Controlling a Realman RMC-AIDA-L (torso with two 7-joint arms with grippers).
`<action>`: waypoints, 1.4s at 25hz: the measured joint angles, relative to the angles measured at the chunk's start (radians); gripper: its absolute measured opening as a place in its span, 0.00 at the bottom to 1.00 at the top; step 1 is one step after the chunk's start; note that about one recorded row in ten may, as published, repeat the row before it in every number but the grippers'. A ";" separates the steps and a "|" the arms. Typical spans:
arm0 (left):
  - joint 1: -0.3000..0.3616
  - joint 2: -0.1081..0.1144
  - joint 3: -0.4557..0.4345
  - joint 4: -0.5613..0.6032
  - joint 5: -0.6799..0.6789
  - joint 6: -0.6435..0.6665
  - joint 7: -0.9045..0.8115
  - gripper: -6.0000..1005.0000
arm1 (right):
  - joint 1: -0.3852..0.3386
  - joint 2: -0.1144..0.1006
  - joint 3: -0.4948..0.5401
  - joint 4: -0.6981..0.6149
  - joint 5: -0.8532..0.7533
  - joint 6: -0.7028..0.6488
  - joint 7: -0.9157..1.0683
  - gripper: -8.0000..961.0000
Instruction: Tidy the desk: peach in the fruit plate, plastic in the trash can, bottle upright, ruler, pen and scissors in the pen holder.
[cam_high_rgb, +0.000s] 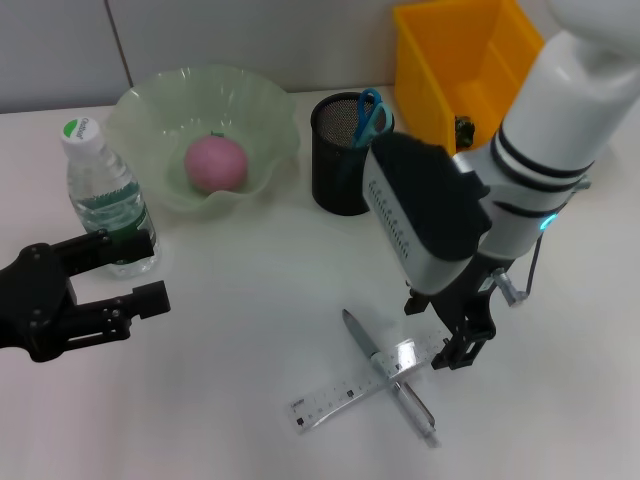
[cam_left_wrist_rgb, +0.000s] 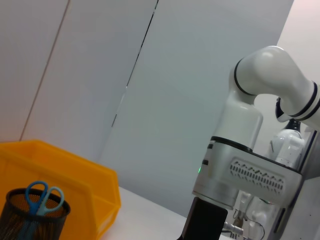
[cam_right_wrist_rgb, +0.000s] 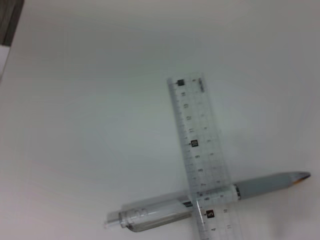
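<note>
One peach (cam_high_rgb: 215, 163) lies in one green fruit plate (cam_high_rgb: 265, 108). One water bottle (cam_high_rgb: 105, 196) stands upright. One black mesh pen holder (cam_high_rgb: 335, 170) holds one pair of scissors (cam_high_rgb: 370, 115). One yellow bin (cam_high_rgb: 450, 60) sits behind. One clear ruler (cam_high_rgb: 345, 392) and one pen (cam_high_rgb: 385, 372) lie crossed on the bench (cam_high_rgb: 230, 380).

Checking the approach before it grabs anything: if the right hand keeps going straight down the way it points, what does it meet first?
Probably the ruler, near where it lies across the pen. The right hand hangs just above that end; the exact height is unclear.
</note>
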 joint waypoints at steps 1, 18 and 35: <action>0.002 0.000 0.000 0.000 0.000 -0.001 0.000 0.80 | 0.000 0.000 -0.013 0.002 0.000 0.006 0.000 0.70; 0.004 -0.002 0.000 -0.014 -0.001 -0.007 -0.003 0.80 | 0.003 0.005 -0.144 0.020 -0.001 0.069 0.005 0.70; 0.000 -0.005 0.000 -0.014 -0.001 -0.013 -0.009 0.80 | 0.011 0.007 -0.187 0.044 0.005 0.130 0.018 0.50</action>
